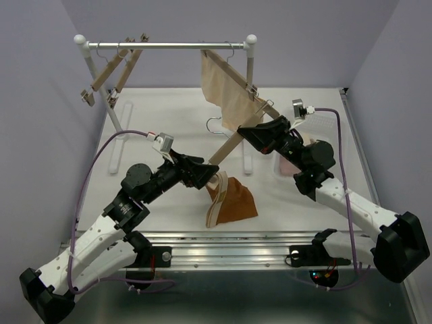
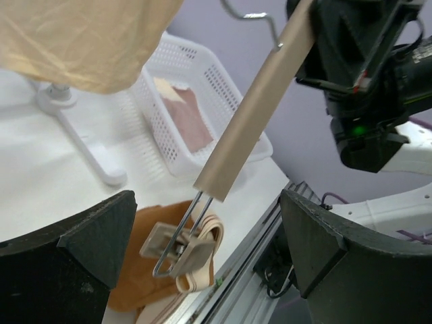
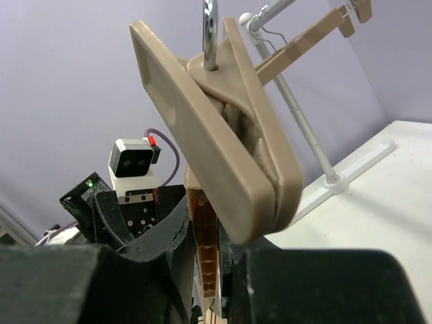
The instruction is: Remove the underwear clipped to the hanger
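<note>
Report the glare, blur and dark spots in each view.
Top external: even soft light, sharp, glare on the metal rail. Left wrist: the left hand near-black against the bright white table. Right wrist: the clip on the hanger fills the frame, the right hand below it underexposed.

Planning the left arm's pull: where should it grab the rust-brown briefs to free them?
Probably the pale waistband of the rust-brown briefs, right below the clip, from the left gripper's side: it is bunched and exposed there, with the hanger slanting down toward that arm.
</note>
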Tool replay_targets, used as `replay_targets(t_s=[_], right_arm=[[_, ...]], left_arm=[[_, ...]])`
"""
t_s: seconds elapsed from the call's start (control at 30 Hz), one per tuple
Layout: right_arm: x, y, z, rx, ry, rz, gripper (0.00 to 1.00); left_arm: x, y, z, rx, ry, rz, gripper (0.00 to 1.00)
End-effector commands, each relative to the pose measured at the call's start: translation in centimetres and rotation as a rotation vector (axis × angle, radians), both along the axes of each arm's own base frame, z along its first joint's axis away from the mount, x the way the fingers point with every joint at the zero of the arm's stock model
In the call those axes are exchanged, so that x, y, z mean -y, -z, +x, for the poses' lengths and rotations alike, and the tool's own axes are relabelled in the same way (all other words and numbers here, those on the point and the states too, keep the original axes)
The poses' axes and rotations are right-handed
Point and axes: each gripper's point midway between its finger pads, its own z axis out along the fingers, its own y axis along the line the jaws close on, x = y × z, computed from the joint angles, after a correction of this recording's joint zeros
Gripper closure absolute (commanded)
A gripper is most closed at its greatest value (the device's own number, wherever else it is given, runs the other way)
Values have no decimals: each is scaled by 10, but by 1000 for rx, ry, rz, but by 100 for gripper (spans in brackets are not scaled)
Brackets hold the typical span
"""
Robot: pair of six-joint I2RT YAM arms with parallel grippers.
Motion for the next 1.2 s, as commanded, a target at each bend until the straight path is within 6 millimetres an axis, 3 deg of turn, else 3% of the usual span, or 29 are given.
replay_targets(t_s=[0.0,0.33,0.53,0.8,1.17], right_arm=[[11,-19,4,61,86,1,99],[7,-26,10,73,73,-13,99],[4,-35,4,92,39,-8,99],[0,-42,2,101,1,-3,99],[-9,-27,29,45,45,-23,99]], left_arm=[[-6,5,1,-29,-28,43,1],[0,4,-7,-24,27,32,1],[-5,15,-5,-56,1,60,1],[-1,13,-9,-45,30,44,1],[1,2,-22,1,89,5,5]])
